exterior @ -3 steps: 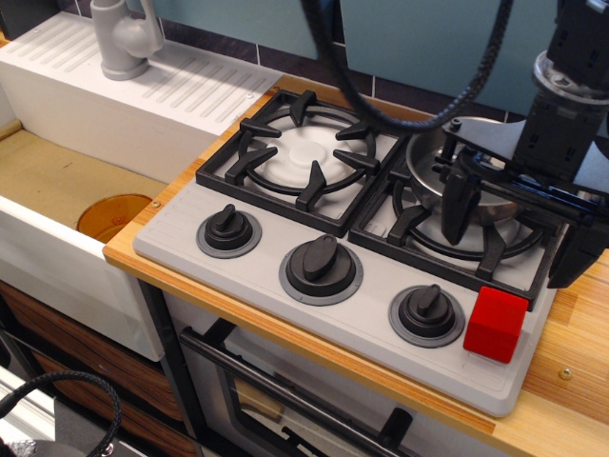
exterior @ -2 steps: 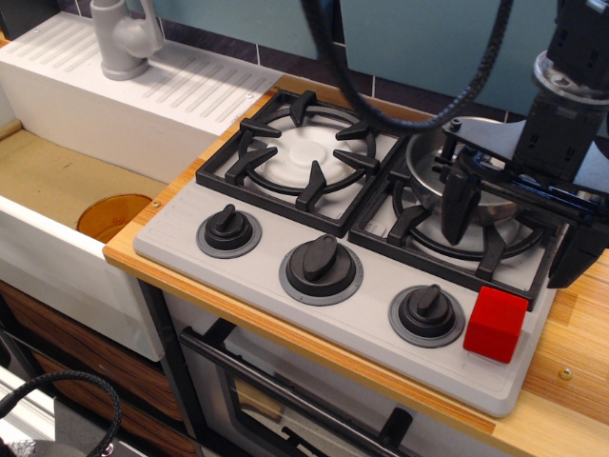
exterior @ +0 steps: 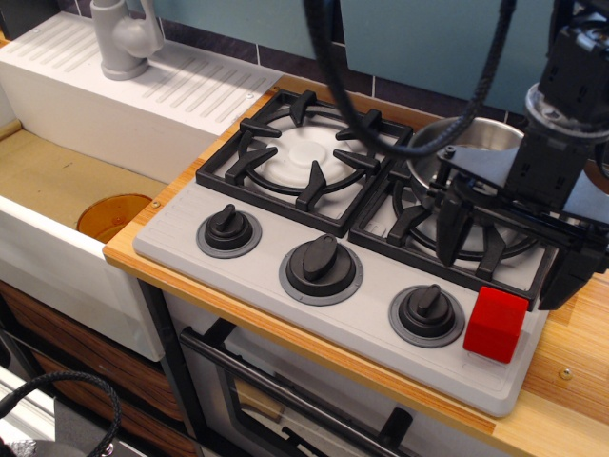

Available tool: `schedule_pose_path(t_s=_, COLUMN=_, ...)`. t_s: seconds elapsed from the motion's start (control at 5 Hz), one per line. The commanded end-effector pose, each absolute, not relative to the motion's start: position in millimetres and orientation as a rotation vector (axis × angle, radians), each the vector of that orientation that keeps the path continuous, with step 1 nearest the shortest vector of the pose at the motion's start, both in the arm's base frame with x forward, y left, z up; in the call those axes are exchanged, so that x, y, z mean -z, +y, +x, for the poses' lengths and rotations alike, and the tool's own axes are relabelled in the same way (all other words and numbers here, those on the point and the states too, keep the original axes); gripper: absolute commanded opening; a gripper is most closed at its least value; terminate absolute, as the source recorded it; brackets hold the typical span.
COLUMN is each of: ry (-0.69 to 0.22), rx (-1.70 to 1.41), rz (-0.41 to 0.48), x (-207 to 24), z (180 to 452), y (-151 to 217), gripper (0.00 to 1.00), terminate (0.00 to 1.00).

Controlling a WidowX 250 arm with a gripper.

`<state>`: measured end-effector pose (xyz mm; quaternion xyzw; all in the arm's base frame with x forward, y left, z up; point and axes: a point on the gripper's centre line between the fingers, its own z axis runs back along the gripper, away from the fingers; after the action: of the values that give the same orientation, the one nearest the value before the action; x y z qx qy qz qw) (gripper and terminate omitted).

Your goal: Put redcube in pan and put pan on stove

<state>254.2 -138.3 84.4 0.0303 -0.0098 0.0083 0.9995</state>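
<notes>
Observation.image: redcube [exterior: 495, 324] sits on stove [exterior: 285, 314] front right corner, just beside rt knob [exterior: 426, 314]. Pan [exterior: 466, 143] on rt burner grate behind, partly hidden. Tool [exterior: 509, 243] above grate, fingers spread wide, empty.

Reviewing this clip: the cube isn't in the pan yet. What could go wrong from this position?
The red cube sits at the stove's front right corner; a nudge from the open gripper could push it off onto the wooden counter. The pan sits behind the gripper on the right burner, partly hidden, so the arm could knock it while descending.
</notes>
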Motion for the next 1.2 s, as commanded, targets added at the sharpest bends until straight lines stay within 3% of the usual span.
schedule_pose_path(t_s=0.0, ry=-0.076, rx=-0.009, rz=0.03, x=-77, z=255, y=-145, gripper=1.0, terminate=0.0)
schedule_pose_path(t_s=1.0, ry=-0.153, rx=0.01, rz=0.001, x=-41, z=260, y=-148, gripper=1.0, terminate=0.0)
